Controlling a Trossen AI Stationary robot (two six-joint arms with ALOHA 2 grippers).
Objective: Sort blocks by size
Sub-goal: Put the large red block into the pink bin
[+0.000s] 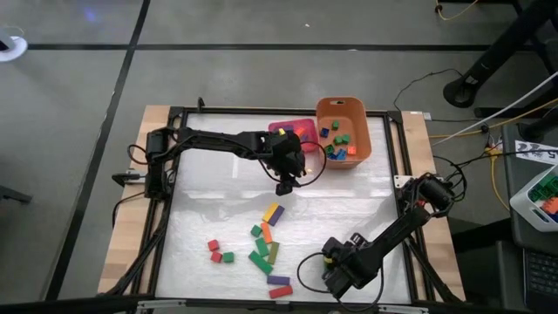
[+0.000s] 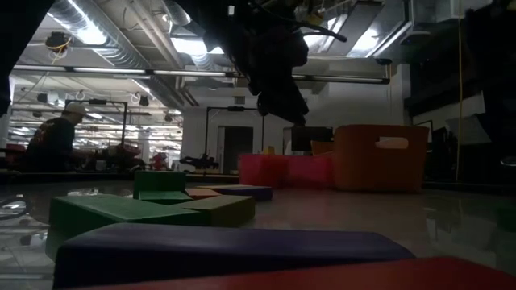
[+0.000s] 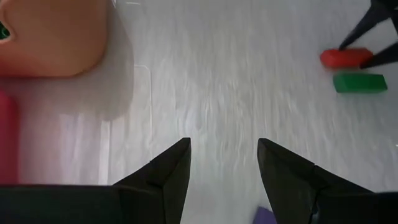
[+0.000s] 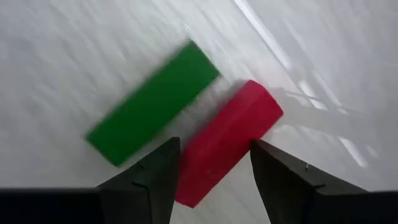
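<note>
Down near the table's front edge, right gripper [image 4: 214, 168] poised open over red bar [image 4: 227, 149], long axis slanting across the gap beside green bar [image 4: 152, 102]; left gripper [image 3: 224, 165] open, empty, farther off near orange tub [image 1: 344, 129].

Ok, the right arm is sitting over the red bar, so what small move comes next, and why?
Probably lower the right gripper straight down and close on the long red rectangular block. Its open fingers already straddle that block, above it. The long green rectangular block lies right beside it, so one finger must drop into the narrow gap between them.
</note>
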